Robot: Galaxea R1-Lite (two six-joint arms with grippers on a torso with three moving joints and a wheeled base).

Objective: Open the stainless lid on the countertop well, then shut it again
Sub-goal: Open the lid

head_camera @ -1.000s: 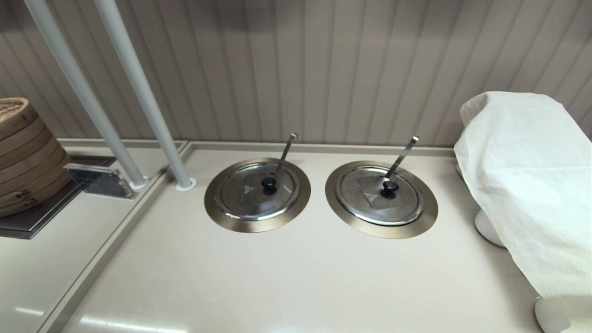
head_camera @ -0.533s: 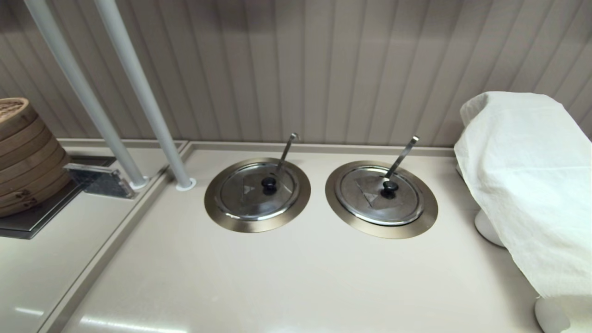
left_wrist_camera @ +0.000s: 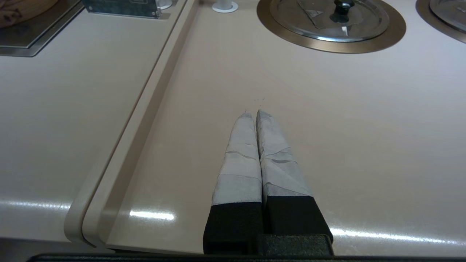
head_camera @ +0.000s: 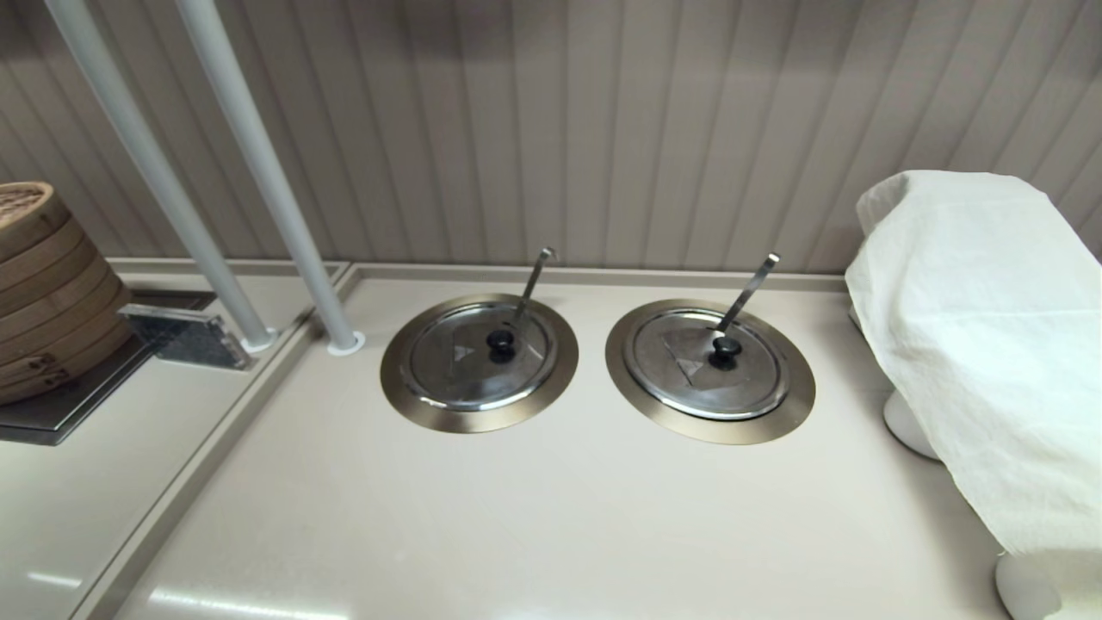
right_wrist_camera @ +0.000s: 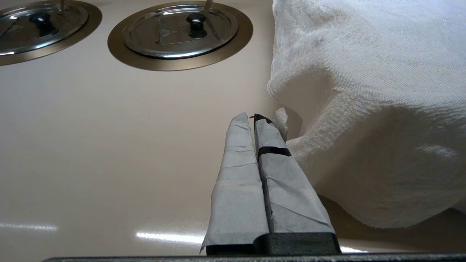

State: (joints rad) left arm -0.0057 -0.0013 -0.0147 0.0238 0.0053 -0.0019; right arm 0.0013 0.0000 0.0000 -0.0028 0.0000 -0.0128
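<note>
The stainless lid lies shut on the countertop well, whose bronze-grey flange rings it left of centre. The lid has a black knob and a small triangle mark, and a hook-tipped ladle handle sticks out behind it. Neither arm shows in the head view. My left gripper hovers shut and empty over bare counter, well short of the lid. My right gripper is also shut and empty, close beside the white cloth, with the lid far ahead to one side.
A twin lid with a straight handle sits in the well to the right. A white cloth-covered object fills the right side. Stacked bamboo steamers, two slanted poles and a counter step stand to the left.
</note>
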